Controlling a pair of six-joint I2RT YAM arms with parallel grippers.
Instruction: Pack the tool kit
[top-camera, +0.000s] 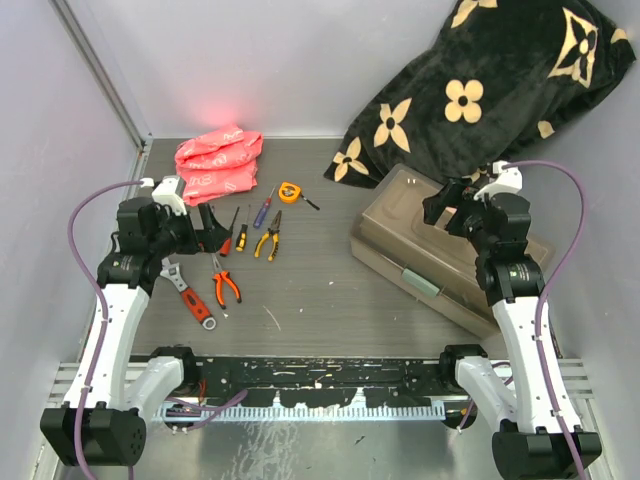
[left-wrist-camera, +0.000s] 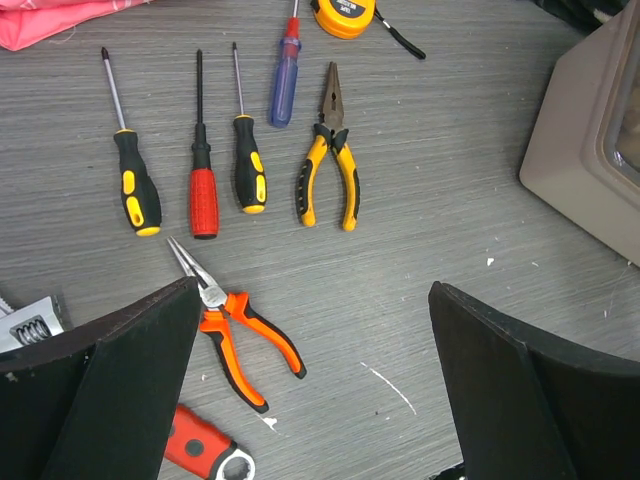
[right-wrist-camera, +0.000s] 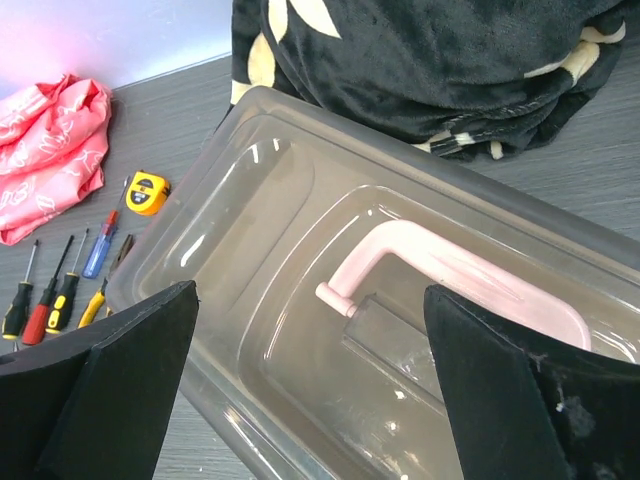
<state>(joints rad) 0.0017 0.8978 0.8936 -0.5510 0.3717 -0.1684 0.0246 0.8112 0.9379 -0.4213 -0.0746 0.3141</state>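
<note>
Translucent brown plastic toolbox (right-wrist-camera: 250, 225) bears a curved pale handle (right-wrist-camera: 470, 268).

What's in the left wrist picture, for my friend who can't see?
Tools lie loose on a grey table: three screwdrivers in a row, a blue screwdriver, yellow pliers, orange pliers, a tape measure and a red wrench. The left hand hangs open above them.

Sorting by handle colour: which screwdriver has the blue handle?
The rightmost screwdriver, nearest the orange tape measure; its handle alone is blue, not red or black-and-yellow.

Closed brown toolbox (top-camera: 440, 255) right; hand tools (left-wrist-camera: 240, 170) loose left
</note>
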